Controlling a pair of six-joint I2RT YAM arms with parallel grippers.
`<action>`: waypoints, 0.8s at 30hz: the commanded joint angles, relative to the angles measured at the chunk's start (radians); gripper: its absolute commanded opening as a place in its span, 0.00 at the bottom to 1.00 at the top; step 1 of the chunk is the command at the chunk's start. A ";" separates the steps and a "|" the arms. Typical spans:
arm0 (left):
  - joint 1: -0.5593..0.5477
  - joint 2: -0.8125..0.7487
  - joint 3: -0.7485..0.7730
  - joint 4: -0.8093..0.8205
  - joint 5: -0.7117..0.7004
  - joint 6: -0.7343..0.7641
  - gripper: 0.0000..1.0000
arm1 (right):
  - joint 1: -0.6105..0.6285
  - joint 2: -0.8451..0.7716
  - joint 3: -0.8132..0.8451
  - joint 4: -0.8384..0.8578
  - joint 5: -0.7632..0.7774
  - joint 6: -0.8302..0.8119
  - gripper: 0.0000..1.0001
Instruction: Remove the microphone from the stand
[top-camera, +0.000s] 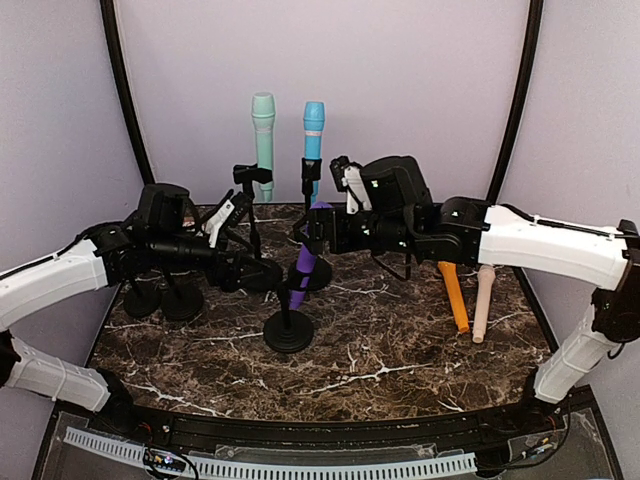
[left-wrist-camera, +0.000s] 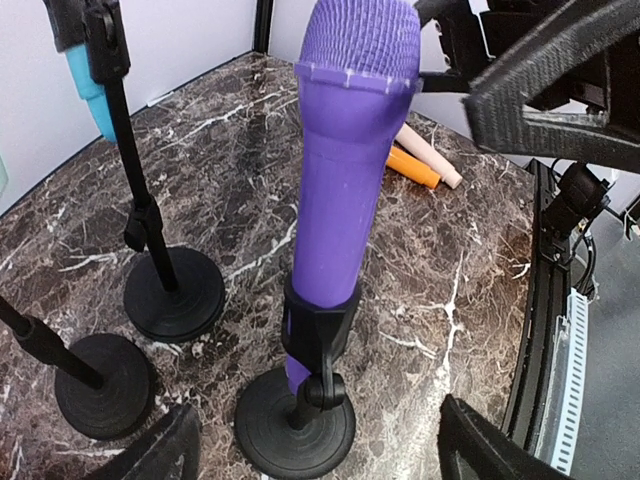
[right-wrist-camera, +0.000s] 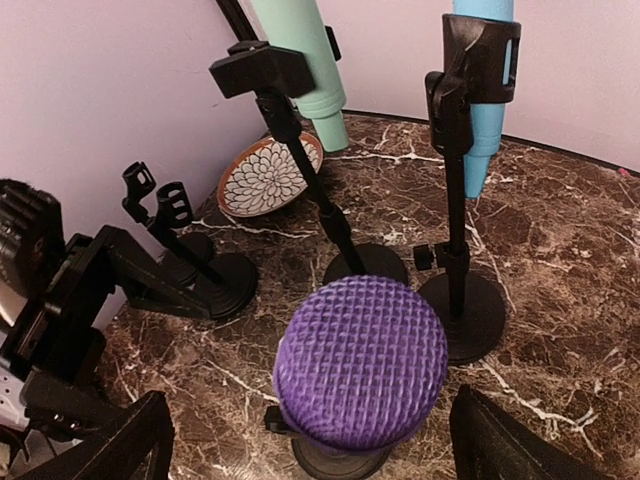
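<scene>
- Dark fingertips (left-wrist-camera: 150, 450) of the left jaws fill the two bottom corners of the left wrist view. They are spread wide and released, with nothing clamped between them.
- Between those tips, and apart from both, stands the purple microphone (left-wrist-camera: 350, 170). It is tilted, with its mesh head at the top centre of that frame.
- Its lower body sits in the black clip (left-wrist-camera: 318, 330) of its stand (left-wrist-camera: 295, 425), so it is not yet off.
- The right jaws are also released, their tips in the bottom corners of the right wrist view. The purple mesh head sits at lower centre between them, touched by neither.
- From above, the microphone is at the centre of the frame, leaning up and to the right from the stand's round base on the dark marbled counter (top-camera: 400, 350).
- The left arm (top-camera: 60, 275) reaches in from the left edge of the top view and the right arm (top-camera: 540, 240) from the right edge. The right jaws are close by the microphone's head.
- At upper centre of the top view a mint microphone (top-camera: 263, 140) and a blue microphone (top-camera: 313, 135) stand upright. The blue one is held in the clip of its own stand.
- Right of centre, an orange microphone (top-camera: 453, 295) and a beige microphone (top-camera: 484, 300) lie side by side on the counter.
- At the left, near the left arm, are the bases of two empty stands (top-camera: 165, 298).
- A round patterned plate (right-wrist-camera: 268, 175) leans against the wall at upper left of the right wrist view.
</scene>
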 joint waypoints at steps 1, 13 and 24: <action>0.001 0.021 -0.032 -0.003 0.015 0.086 0.82 | 0.008 0.051 0.082 -0.028 0.133 0.002 0.97; -0.051 0.090 -0.052 -0.001 -0.005 0.112 0.80 | 0.009 0.129 0.140 0.010 0.132 -0.029 0.83; -0.129 0.177 -0.029 -0.012 -0.106 0.121 0.81 | 0.016 0.138 0.158 -0.013 0.094 -0.038 0.40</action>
